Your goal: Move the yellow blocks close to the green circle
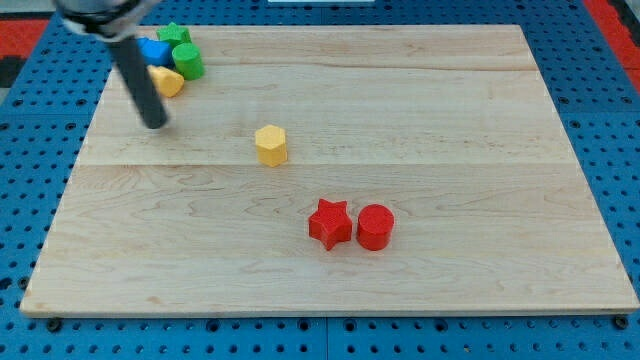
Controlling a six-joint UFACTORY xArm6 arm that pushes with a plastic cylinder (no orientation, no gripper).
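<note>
A green circle block (188,61) sits near the board's top left corner, with a green star (173,36) just above it and a blue block (152,51) to its left. One yellow block (168,81) lies just below and left of the green circle, touching or nearly touching it. A yellow hexagon block (271,145) stands alone near the board's middle. My tip (155,124) moves over the board below the corner cluster, left of the yellow hexagon, apart from both yellow blocks.
A red star (329,223) and a red cylinder (375,227) sit side by side below the board's middle. The wooden board (450,150) lies on a blue pegboard surface.
</note>
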